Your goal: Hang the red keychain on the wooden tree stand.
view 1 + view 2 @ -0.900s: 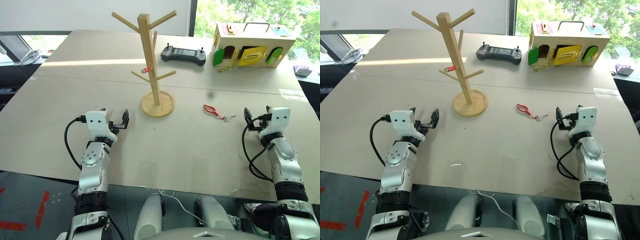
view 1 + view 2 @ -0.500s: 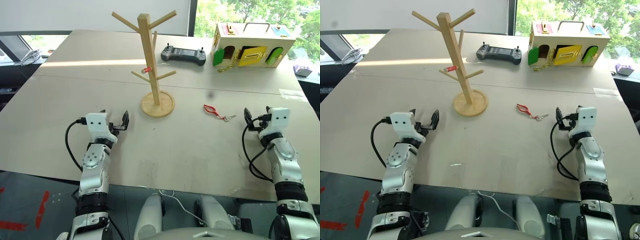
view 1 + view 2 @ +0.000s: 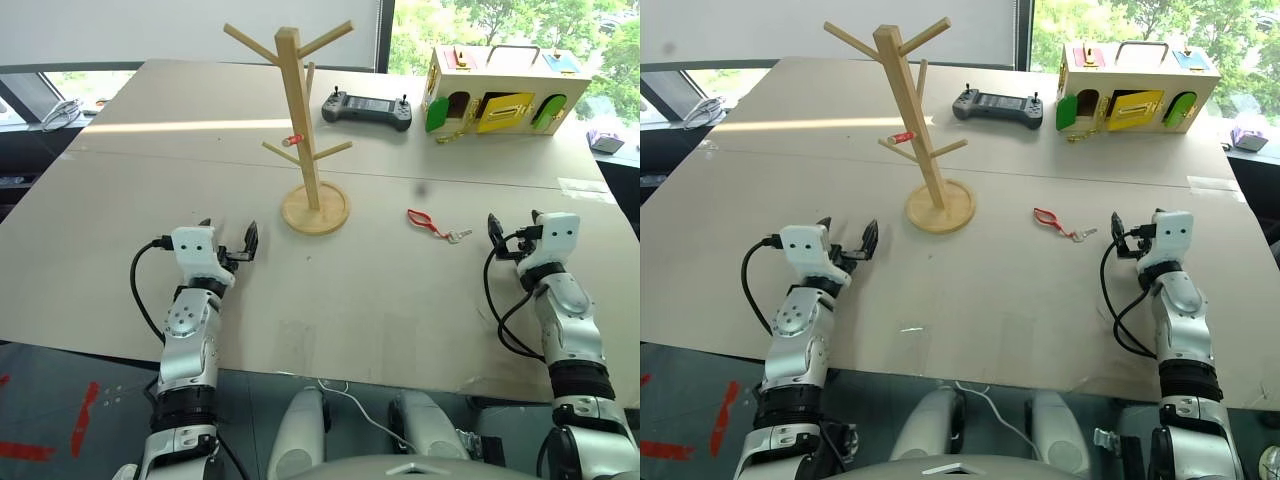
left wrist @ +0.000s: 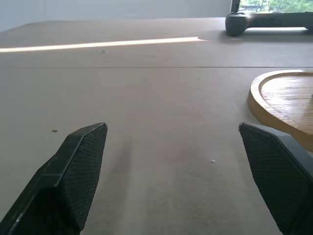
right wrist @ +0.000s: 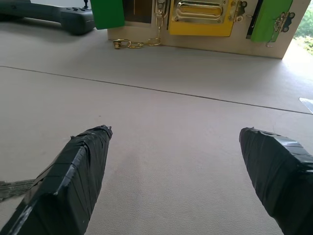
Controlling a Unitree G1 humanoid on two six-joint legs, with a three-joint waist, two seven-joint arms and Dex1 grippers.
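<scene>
**Keychain flat on the bench, both pincers released**

The keychain, a thin red cord loop with a small silver key, lies right of centre on the matte tan bench. The right pincer stands spread and empty just right of it, apart. The pale wood stand, disc-based, rises left of it; the left pincer gapes at lower left.

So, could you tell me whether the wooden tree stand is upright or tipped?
Upright: the wooden tree stand rests flat on its round base, post vertical.
</scene>
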